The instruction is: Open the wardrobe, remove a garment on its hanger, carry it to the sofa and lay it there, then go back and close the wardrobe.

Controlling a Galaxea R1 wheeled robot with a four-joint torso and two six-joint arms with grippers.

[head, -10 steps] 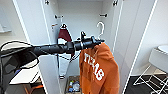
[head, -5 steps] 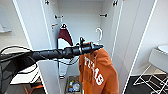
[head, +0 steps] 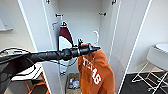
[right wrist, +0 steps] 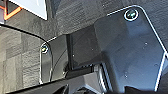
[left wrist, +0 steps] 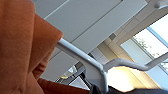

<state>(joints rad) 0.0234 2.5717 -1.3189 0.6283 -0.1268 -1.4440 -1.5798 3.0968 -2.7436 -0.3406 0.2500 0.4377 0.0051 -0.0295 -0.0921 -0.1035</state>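
While the wardrobe [head: 82, 27] stands open in the head view, both doors are swung wide, so I think the opening step is done. From nine o'clock a black arm reaches across to the middle. At its tip the left gripper [head: 94, 48] looks closed on the hanger [head: 96, 37] that carries the orange hoodie [head: 96, 72]. The white hook curls up at about twelve o'clock from the gripper. It is not on any of the black hooks high on the walls. The hoodie hangs down toward six o'clock, in front of the opening, with white letters on it. I think it is out, or almost out. A dark red top [head: 65, 35] hangs inside at about ten o'clock from the gripper. A white stool [head: 157, 56] stands at three o'clock, well apart from the wardrobe.

Seen from the left wrist, the hanger's white bars [left wrist: 100, 65] cross the middle, and orange cloth [left wrist: 22, 45] is draped over one end. A dark bit sits where the bars meet. That fits a closed grip on the hanger, but I cannot make out the fingers.

Seen from the right wrist, there is the robot's own dark plate and grey carpet [right wrist: 22, 62]. I cannot tell if the right gripper is open or closed.

What is left, I think: carry the hoodie to the sofa, lay it down, then come back and shut the doors.
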